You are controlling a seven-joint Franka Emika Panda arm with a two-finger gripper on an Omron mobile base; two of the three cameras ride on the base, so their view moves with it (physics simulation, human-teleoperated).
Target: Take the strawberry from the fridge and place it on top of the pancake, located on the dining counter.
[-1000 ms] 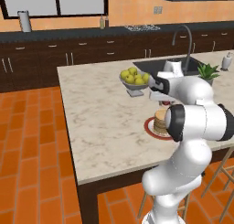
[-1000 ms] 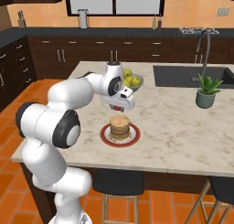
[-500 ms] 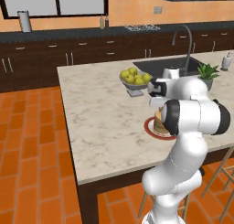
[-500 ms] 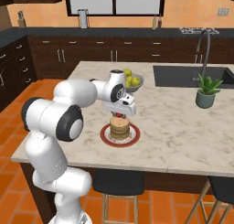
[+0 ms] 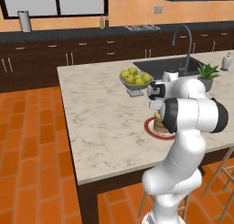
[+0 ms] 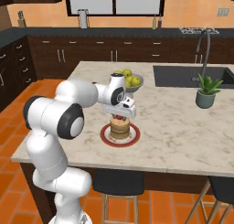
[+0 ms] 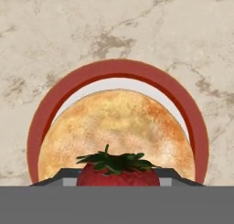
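Desk: my arm reaches over the beige marbled stone desk point(image 6: 183, 122) on its dark wood base.
Pancake: golden round stack point(image 7: 114, 127) on a red-rimmed plate point(image 7: 116, 70), directly under me.
Claw: my claw point(image 6: 121, 116) grips the small dark-red, green-leafed strawberry point(image 7: 118, 173) just above the pancake.
Progress: fetching looks done; lowering and release remain.

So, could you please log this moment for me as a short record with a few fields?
claw: shut on the strawberry, directly above the pancake
strawberry: red, green leaves up, not yet released
pancake: stack on a red-rimmed plate
plate: on the dining counter, near its front edge
nearby: bowl of yellow-green fruit behind the plate, potted plant by the sink
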